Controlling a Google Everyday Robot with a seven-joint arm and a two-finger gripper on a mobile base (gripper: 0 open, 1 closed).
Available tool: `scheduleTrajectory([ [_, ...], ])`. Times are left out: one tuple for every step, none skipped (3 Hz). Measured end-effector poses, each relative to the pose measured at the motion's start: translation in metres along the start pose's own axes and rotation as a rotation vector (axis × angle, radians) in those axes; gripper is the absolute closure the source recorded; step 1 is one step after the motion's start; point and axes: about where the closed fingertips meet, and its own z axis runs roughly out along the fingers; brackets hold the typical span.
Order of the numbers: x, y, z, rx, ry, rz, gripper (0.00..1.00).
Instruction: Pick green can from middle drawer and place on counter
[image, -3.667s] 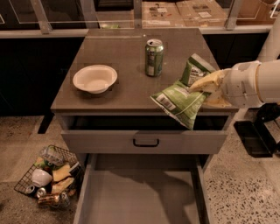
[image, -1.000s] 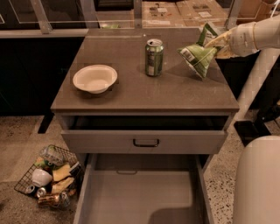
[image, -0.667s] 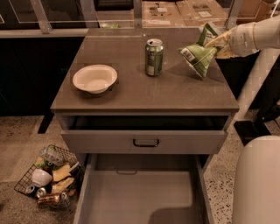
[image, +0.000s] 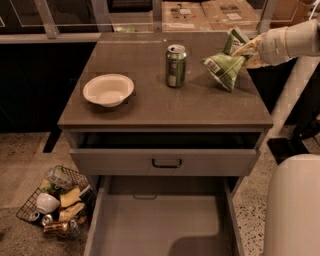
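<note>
A crumpled green-and-white foil snack bag (image: 226, 64), hangs over the right rear part of the counter (image: 200, 107), its lower corner at or just above the surface. My gripper (image: 247, 52) comes in from the right and is opening at the bag's upper right side. The middle drawer (image: 160, 220) is pulled open at the bottom of the view, and its flat grey floor is bare.
An upright green soda can (image: 175, 66) stands left of the bag. A white bowl (image: 108, 90) sits at the counter's left. A drawer with a black handle (image: 166, 163) is slightly open. A wire basket of trash (image: 55, 202) is on the floor at left. My white body (image: 292, 205) fills the bottom right.
Since 3.7 s ago my gripper has carried the bag from the counter's front right edge back to its right rear. Over the last second my gripper has started to open.
</note>
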Motion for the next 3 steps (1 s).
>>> scheduleTrajectory([
  [-0.0006, 0.0003, 0.0048, 0.0, -0.005, 0.001, 0.11],
  [-0.0012, 0.0005, 0.009, 0.0, -0.009, 0.001, 0.0],
  [-0.0012, 0.0005, 0.0091, 0.0, -0.009, 0.001, 0.0],
])
